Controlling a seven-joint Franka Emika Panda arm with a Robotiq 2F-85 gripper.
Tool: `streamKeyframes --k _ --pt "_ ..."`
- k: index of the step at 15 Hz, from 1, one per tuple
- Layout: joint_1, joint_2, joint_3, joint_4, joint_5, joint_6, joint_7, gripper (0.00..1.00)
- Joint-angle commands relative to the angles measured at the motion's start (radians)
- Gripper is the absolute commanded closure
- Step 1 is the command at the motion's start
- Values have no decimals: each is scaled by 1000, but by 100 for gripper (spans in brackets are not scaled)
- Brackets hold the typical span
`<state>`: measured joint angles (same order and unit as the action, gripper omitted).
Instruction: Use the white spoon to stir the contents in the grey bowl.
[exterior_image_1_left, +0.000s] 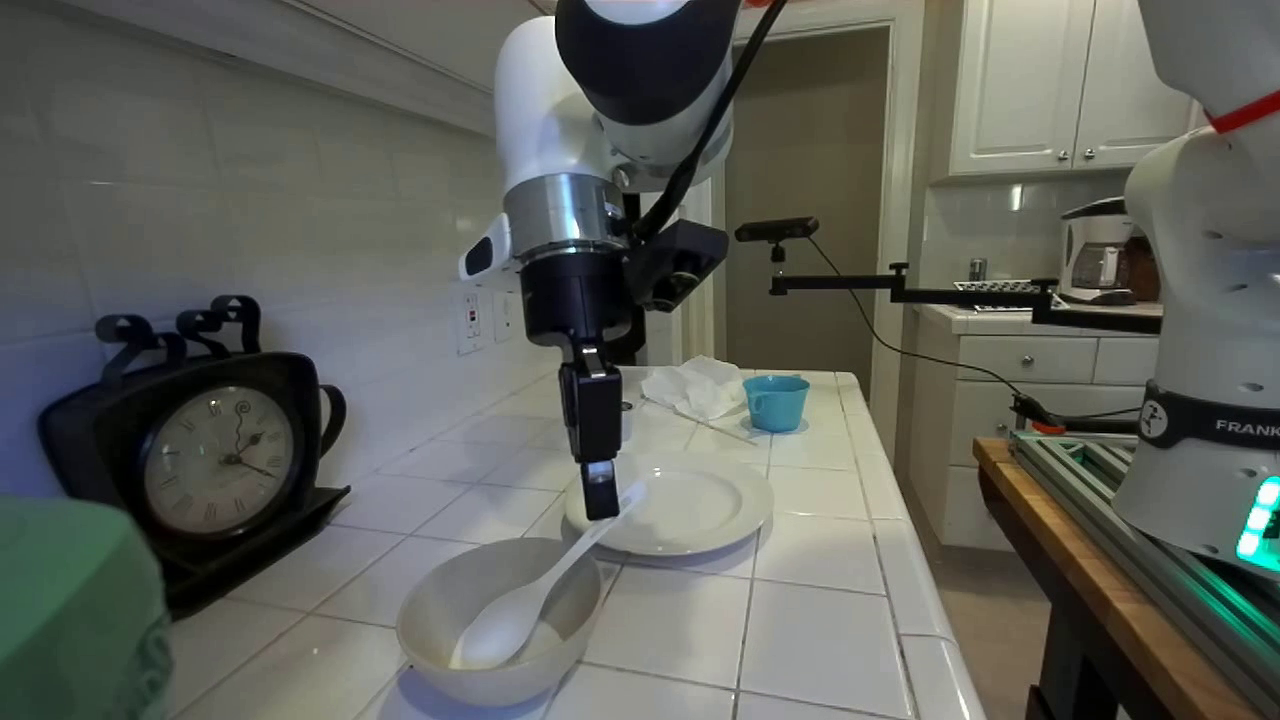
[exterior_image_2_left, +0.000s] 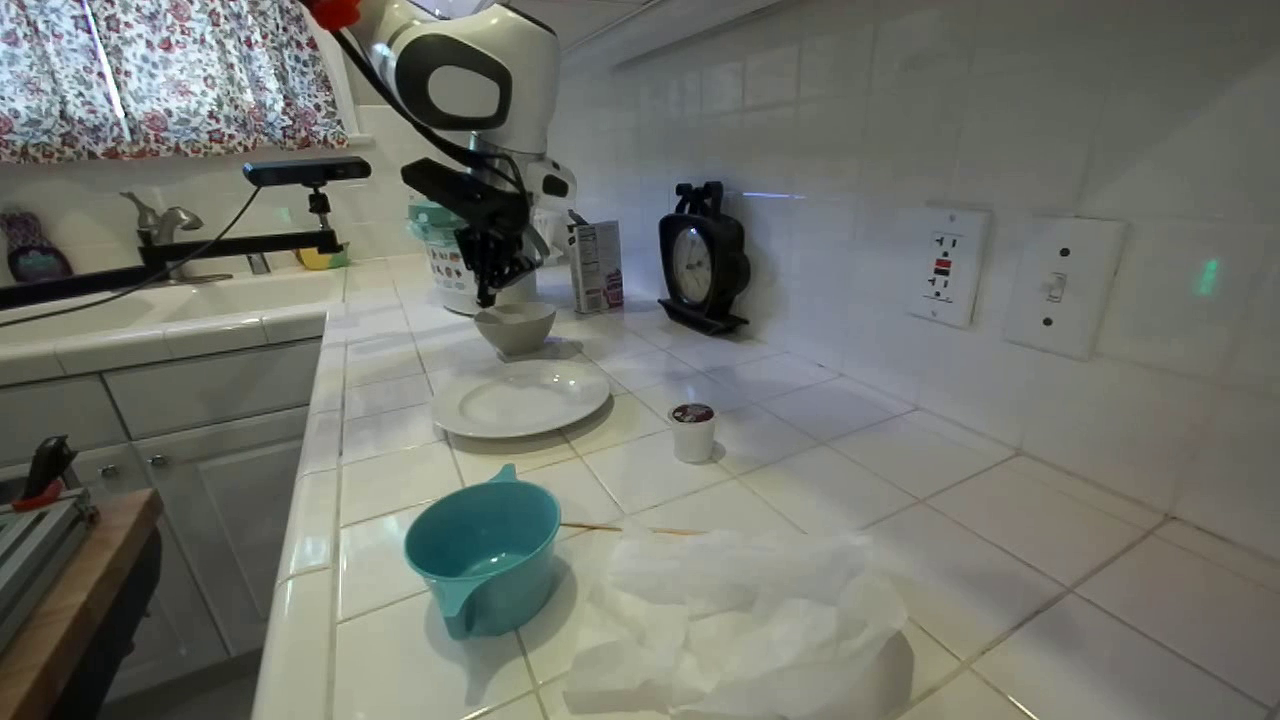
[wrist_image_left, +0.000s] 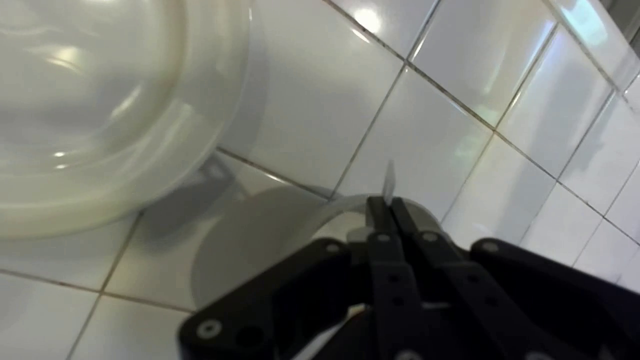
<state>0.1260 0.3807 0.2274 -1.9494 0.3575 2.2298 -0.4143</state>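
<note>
I saw the robot's base (exterior_image_1_left: 1205, 330) standing at three o'clock in an exterior view, its white arm (exterior_image_1_left: 545, 115) hanging in from twelve. Below the silver-collared wrist (exterior_image_1_left: 565, 215), the gripper (exterior_image_1_left: 600, 492) pointed down toward six, tipped very slightly toward five. In the wrist view, its two dark fingers (wrist_image_left: 378, 217) were pinched close together, their tips aimed just short of twelve.
</note>
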Motion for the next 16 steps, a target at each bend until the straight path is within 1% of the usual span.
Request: streamKeyframes --k 1,3,7,13,16 --pt "2 -2 13 11 -24 -6 19 99" --pt "1 -10 13 4 -26 -6 20 99" --pt "-14 -42 18 -15 -3 -48 3 99" --pt "-17 -69 -8 -21 -31 -99 19 99" --pt "-17 -62 -23 -16 -50 -101 26 99"
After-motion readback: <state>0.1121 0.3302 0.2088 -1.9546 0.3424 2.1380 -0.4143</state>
